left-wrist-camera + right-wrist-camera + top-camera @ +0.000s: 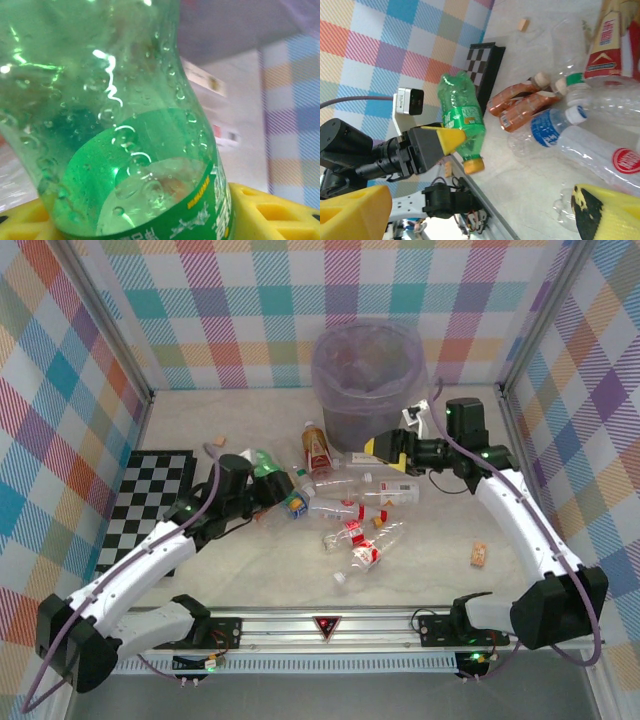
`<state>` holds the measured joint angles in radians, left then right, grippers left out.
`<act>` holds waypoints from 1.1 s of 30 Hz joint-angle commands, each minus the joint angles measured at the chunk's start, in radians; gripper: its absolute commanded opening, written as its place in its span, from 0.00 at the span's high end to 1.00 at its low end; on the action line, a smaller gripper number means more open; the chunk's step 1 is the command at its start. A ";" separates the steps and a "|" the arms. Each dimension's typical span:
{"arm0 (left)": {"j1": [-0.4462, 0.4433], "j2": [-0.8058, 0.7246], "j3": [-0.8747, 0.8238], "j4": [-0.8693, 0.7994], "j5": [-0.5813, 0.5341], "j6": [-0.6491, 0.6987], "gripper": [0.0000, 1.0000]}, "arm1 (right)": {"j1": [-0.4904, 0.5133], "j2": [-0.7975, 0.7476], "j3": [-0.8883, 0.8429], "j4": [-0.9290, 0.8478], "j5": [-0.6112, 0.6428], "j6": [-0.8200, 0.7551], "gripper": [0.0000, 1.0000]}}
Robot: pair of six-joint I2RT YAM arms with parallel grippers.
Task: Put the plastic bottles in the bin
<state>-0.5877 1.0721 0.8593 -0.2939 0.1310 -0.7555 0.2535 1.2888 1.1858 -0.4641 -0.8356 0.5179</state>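
Checked walls (pixel 300 300), pale surface (pixel 440 570): left pincer (pixel 268 483) clamped on the green bottle (pixel 264 465)

At the left pincer, yellow fingers (pixel 447 139) are pressed against the green bottle's labelled part, close to its yellow cap. The left wrist view has the wet green body sitting right between those fingers. The bottle hangs well above the surface. Just beside it, toward the middle, lies a clear bottle with a blue label (pixel 297 502), and next to that two brownish bottles (pixel 520 102) side by side. Further left a checkerboard (pixel 150 500) lies flat near the wall.

The right pincer (pixel 378 449) stands with its jaws wide apart and nothing between them, its yellow fingers (pixel 607 212) at the two lower corners of its own view. It hovers beside the foot of the bin (pixel 340 400), pointing toward the middle of the surface. Below and left of it the other bottles lie in a loose heap (pixel 350 505), mostly clear, some with red labels; a tall bottle with a red and white label (pixel 318 450) lies nearest the bin. The bin itself stands at the back against the far wall, lined with a clear bag. A small tan block (pixel 479 555) lies apart on the right side of the surface
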 commanded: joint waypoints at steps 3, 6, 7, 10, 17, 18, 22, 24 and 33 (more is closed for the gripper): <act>-0.076 0.078 0.072 0.238 0.217 0.138 0.42 | 0.048 0.088 0.004 0.154 -0.029 0.112 0.07; -0.113 0.115 0.085 0.305 0.251 0.147 0.43 | 0.064 0.128 0.010 0.220 -0.036 0.164 0.07; -0.121 0.129 0.089 0.324 0.263 0.145 0.43 | 0.068 0.139 0.012 0.244 -0.040 0.180 0.07; -0.130 0.171 0.107 0.350 0.299 0.140 0.45 | 0.092 0.170 0.031 0.284 -0.059 0.204 0.06; -0.144 0.198 0.124 0.411 0.328 0.142 0.45 | 0.146 0.234 0.060 0.329 -0.093 0.233 0.03; -0.145 0.200 0.124 0.414 0.328 0.141 0.45 | 0.151 0.239 0.060 0.338 -0.102 0.241 0.04; -0.145 0.206 0.128 0.403 0.307 0.145 0.46 | 0.168 0.248 0.061 0.365 -0.125 0.264 0.07; -0.146 0.208 0.128 0.404 0.297 0.147 0.47 | 0.176 0.248 0.058 0.367 -0.128 0.267 0.10; -0.145 0.224 0.138 0.383 0.267 0.156 0.47 | 0.185 0.256 0.048 0.402 -0.134 0.295 0.36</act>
<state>-0.7208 1.2873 0.9684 0.0639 0.4126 -0.6266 0.4301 1.5330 1.2194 -0.1047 -0.9337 0.7998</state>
